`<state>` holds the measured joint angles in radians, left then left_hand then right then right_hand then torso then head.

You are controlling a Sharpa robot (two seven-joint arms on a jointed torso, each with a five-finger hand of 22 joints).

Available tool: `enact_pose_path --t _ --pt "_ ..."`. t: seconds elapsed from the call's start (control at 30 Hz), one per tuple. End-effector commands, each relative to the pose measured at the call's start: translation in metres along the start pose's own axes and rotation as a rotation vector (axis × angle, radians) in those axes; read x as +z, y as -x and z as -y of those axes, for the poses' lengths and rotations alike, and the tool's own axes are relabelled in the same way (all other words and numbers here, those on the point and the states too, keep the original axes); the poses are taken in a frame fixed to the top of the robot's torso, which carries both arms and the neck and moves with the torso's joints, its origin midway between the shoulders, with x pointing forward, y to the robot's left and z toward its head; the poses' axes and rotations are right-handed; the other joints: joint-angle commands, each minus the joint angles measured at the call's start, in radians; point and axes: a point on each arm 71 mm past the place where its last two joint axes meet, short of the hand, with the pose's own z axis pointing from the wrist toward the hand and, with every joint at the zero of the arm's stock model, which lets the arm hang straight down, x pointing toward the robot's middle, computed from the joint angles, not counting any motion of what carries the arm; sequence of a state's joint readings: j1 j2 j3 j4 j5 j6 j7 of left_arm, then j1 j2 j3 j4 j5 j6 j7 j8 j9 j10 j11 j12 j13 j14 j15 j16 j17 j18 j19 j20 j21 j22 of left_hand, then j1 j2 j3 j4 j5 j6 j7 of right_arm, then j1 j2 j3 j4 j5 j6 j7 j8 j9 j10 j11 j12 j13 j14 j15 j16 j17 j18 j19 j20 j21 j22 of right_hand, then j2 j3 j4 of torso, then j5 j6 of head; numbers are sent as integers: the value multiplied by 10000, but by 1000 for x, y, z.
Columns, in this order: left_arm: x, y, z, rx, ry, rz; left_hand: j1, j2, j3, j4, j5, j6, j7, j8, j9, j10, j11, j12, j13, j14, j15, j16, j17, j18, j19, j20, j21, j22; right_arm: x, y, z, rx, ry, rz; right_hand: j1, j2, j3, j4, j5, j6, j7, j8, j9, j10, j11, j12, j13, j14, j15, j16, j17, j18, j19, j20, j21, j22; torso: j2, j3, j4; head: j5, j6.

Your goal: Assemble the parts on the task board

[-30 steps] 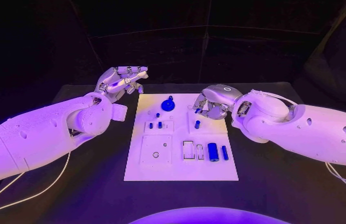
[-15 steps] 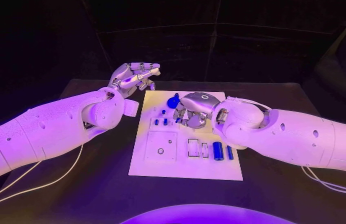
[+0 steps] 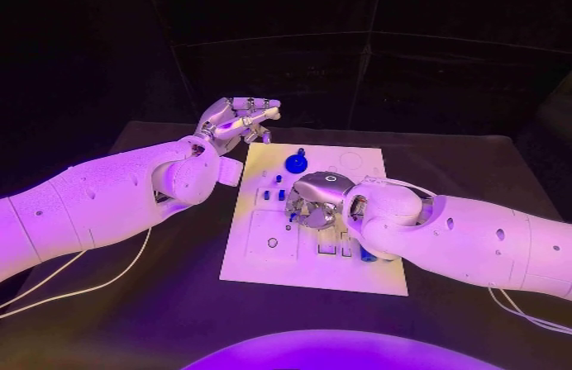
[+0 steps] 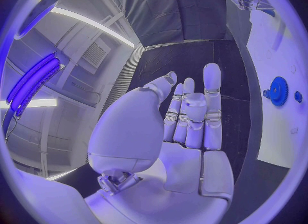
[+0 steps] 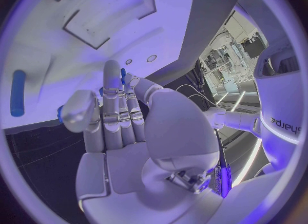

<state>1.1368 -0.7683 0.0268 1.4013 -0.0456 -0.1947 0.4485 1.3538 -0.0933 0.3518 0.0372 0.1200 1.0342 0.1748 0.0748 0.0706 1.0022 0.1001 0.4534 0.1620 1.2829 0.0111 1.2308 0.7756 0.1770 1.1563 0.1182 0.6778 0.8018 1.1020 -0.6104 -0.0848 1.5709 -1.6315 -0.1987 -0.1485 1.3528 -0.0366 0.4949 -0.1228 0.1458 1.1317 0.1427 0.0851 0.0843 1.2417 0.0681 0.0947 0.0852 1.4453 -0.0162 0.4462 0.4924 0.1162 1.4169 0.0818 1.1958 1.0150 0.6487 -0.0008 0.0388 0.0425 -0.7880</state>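
Right hand (image 3: 312,202) over task board (image 3: 358,272) centre, pinching a small blue part (image 5: 122,75). Left hand (image 3: 239,119) off board's far-left corner, fingers apart, holding nothing.

The right hand (image 3: 312,202) and its arm cover the task board's (image 3: 269,267) middle; the left hand (image 3: 239,120) hangs past its far-left corner, leaving the near edge open.

Right silver robot hand (image 3: 315,202) covers middle of white rectangular task board (image 3: 269,264); small blue parts beneath mostly hidden. Its fingers grip a small blue part. Blue toothed gear (image 4: 278,90) near circle rim, blurred.
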Motion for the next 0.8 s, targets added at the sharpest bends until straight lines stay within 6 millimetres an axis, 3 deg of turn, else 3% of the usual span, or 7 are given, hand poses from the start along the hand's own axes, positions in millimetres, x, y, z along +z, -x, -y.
enact_pose_path --t 0.03,0.43,0.8 --pt "1 -2 1 -101 -34 -132 18 19 -69 0 -27 -67 -27 59 -1 -73 -13 61 15 -25 76 3 2 57 25 21 -46 -17 2 -4 -3 -139 217 -214 5 -134 53 -20 47 21 35 -10 10 -1 27 -11 16 -7 -28 -58 8 -66 -25 -15 24 1 9 0 9 73 -51" --pt "1 -2 1 -109 -11 -149 18 19 -69 0 -27 -67 -27 59 -1 -73 -13 61 15 -25 76 3 2 57 25 21 -46 -17 5 -10 -9 -106 464 -319 -1 -140 57 -18 59 13 39 -19 7 -9 31 -19 16 -6 -25 -60 12 -67 -29 -14 28 5 5 6 -7 210 -178" --pt "2 -2 0 -112 22 -156 20 19 -80 1 -27 -82 -21 61 -1 -89 -8 75 19 -26 80 5 0 57 30 24 -53 -23 3 -11 -9 -140 465 -381 -4 -142 58 -17 61 11 41 -21 7 -10 32 -21 16 -6 -24 -60 13 -66 -32 -13 25 0 -7 -2 -3 251 -189"
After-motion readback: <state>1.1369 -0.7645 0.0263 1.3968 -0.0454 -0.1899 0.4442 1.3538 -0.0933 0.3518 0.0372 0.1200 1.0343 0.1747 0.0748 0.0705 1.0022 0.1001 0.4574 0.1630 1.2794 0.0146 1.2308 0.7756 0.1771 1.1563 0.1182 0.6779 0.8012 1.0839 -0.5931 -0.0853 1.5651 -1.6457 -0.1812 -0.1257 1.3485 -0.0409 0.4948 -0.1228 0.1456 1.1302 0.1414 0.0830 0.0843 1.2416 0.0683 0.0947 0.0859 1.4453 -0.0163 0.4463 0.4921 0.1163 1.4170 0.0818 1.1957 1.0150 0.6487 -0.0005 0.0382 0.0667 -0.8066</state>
